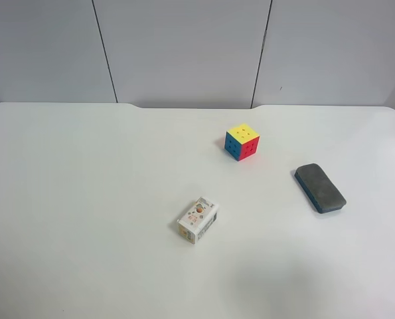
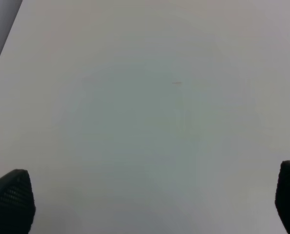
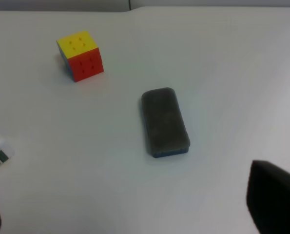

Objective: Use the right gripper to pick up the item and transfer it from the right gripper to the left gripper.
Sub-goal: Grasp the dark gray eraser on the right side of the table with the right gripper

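Read nothing anywhere; found print on the small white box (image 1: 198, 220), too small and blurred to decipher.

Bright, even, diffuse light falls on the white surface (image 1: 84, 212). The cube (image 1: 241, 142) and eraser (image 1: 320, 188) cast only faint, short shadows. Both wrist views are soft; the left tool (image 2: 147, 207) and right tool (image 3: 132, 204) show blurred dark fingertips (image 2: 10, 202), and the left wrist view carries a greenish tint mid-frame.
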Controlling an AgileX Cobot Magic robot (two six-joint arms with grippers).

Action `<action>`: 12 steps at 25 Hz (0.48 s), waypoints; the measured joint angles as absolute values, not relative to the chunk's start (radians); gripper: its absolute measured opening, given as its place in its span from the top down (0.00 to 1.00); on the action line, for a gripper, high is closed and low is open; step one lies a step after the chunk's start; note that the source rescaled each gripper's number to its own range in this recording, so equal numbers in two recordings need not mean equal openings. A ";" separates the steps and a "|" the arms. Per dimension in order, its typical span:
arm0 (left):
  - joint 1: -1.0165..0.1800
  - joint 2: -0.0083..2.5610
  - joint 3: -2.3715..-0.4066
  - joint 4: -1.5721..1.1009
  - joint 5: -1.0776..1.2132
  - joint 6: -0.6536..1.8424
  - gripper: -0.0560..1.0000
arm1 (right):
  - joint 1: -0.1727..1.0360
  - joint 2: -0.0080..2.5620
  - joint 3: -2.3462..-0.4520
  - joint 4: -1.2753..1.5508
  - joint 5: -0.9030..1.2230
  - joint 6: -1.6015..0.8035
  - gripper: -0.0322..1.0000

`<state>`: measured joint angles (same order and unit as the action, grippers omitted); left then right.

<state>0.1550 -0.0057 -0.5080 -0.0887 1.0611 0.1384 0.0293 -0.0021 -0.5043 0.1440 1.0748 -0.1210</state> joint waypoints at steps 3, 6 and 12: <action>0.155 -0.006 -0.508 -0.089 1.061 0.138 0.00 | 0.029 -0.002 -0.504 0.144 1.075 -0.121 0.00; 0.155 -0.006 -0.508 -0.089 1.061 0.138 0.00 | 0.029 -0.002 -0.504 0.144 1.075 -0.121 0.00; 0.155 -0.006 -0.508 -0.089 1.061 0.138 0.00 | 0.029 -0.002 -0.504 0.144 1.075 -0.121 0.00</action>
